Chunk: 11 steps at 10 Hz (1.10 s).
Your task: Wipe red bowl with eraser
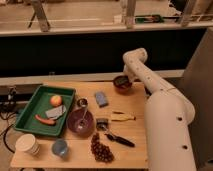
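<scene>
**Claw at the red bowl**

The red bowl (122, 84) sits at the far right corner of the counter (134, 129). The claw (125, 77) hangs directly over the bowl, down at its far rim; it is shut, but I cannot tell whether it is clamped on anything thin. Left of the bowl and a little nearer lies a blue-grey block (101, 98). Further left of the bowl are the purple bowl (80, 120) and the green tray (36, 103).
</scene>
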Each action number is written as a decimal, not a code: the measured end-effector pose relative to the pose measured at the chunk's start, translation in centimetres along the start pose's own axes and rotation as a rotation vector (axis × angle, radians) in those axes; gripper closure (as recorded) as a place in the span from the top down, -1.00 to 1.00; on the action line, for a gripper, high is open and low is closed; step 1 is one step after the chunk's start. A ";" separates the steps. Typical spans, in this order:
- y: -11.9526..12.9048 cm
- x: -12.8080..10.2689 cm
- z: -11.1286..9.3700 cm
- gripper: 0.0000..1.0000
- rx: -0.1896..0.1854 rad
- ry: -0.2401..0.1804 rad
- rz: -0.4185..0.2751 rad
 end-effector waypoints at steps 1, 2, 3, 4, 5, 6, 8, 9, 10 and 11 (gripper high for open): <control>0.1 -0.6 -0.1 -1.00 0.001 -0.009 -0.013; 0.3 -0.9 -0.5 -1.00 0.004 -0.016 -0.020; 0.7 -1.1 -0.9 -1.00 0.006 -0.021 -0.027; 1.2 -1.4 -1.4 -1.00 0.006 -0.026 -0.035; 1.8 -1.6 -1.8 -1.00 0.004 -0.032 -0.037; 2.4 -1.6 -2.2 -1.00 0.001 -0.031 -0.033; 3.7 -0.5 -2.8 -1.00 -0.007 -0.016 -0.013; 4.2 0.2 -3.1 -1.00 -0.009 -0.004 -0.001; 4.4 0.7 -3.4 -1.00 -0.007 0.010 0.009; 4.3 1.1 -3.7 -1.00 -0.004 0.024 0.016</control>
